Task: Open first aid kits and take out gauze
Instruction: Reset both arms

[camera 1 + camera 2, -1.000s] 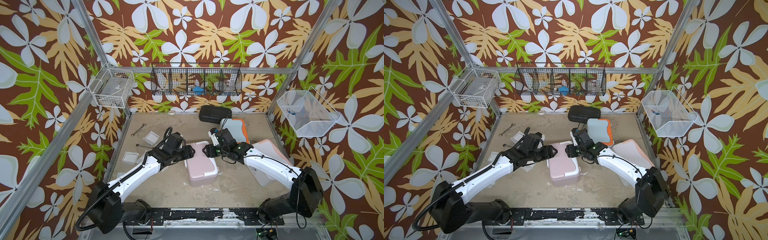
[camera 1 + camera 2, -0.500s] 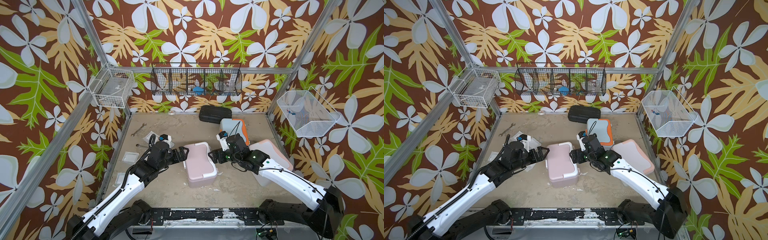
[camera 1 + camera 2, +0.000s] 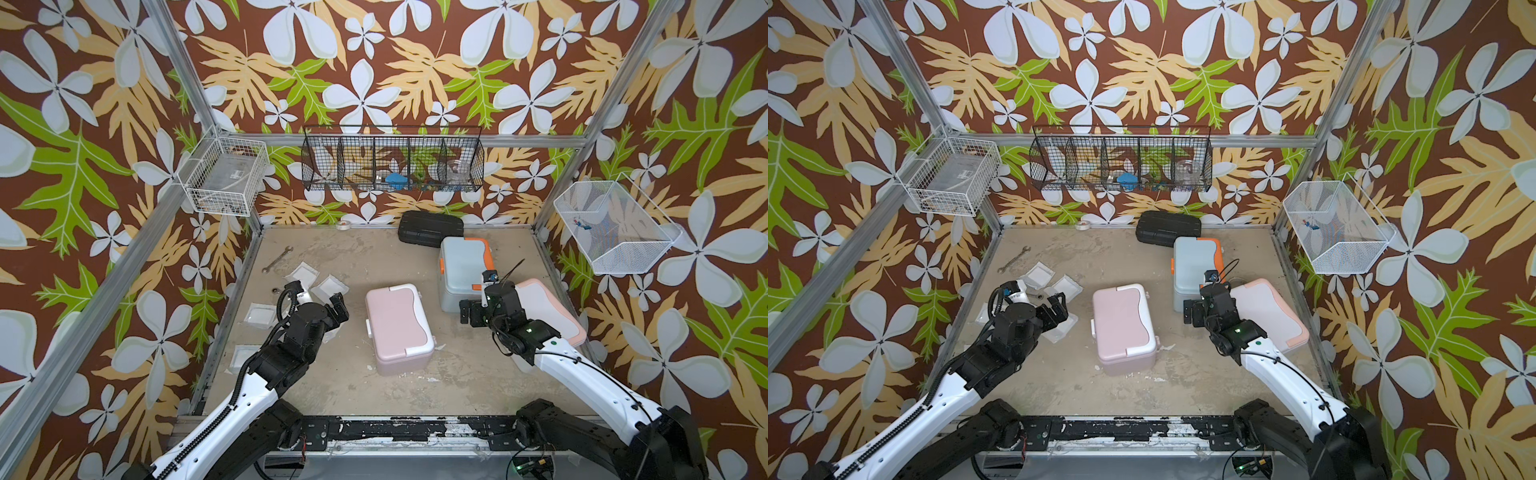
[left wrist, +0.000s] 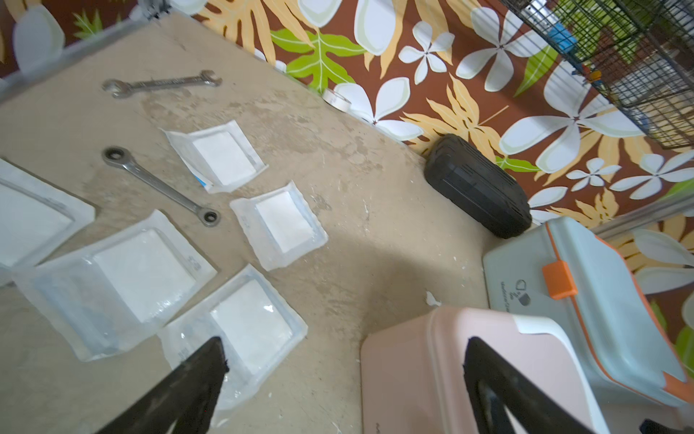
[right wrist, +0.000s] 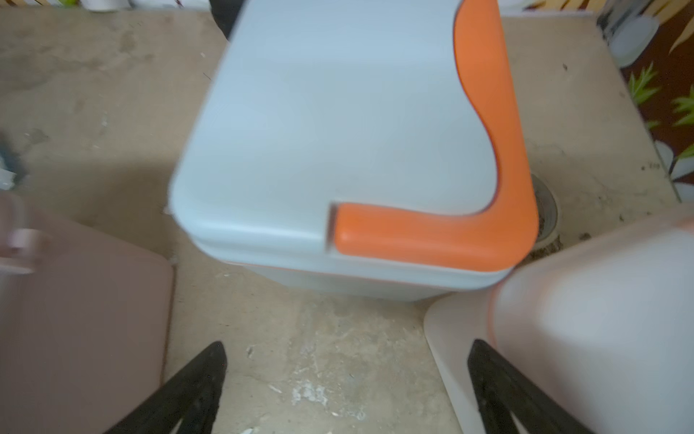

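- The left gripper [image 4: 345,342] hung wide open and empty, with nothing between its two black fingers [image 4: 191,387].
- Five gauze packets [image 4: 144,274] lay flat on the table [image 4: 375,233], outside the kits. All were ahead of this gripper and off toward one finger's side.
- The nearest packet [image 4: 248,323] sat right under that fingertip. The two did not touch.
- The pink kit [image 3: 395,324] sat just beside the left gripper's other finger, with its lid shut. In both top views it stood between the two grippers and touched neither.
- An open-end wrench [image 4: 161,83] and a ratchet wrench [image 4: 161,186] lay among and beyond the packets, farther from the left gripper. A tape roll [image 4: 336,99] sat farther still, at the back wall.
- The right gripper [image 5: 348,344] was also released, with its fingers [image 5: 195,387] spread over bare table and holding nothing.
- The blue kit [image 5: 338,131] stood straight ahead of the right gripper, near its fingertips. Its lid was closed, and the orange handle ran along the edge facing the gripper.
- The white kit [image 5: 601,319] with peach trim sat close against one right finger, lid down. The pink kit lay off the other finger, across a gap of table.
- The black case [image 4: 477,191] lay past the blue kit at the back wall, well apart from both grippers.
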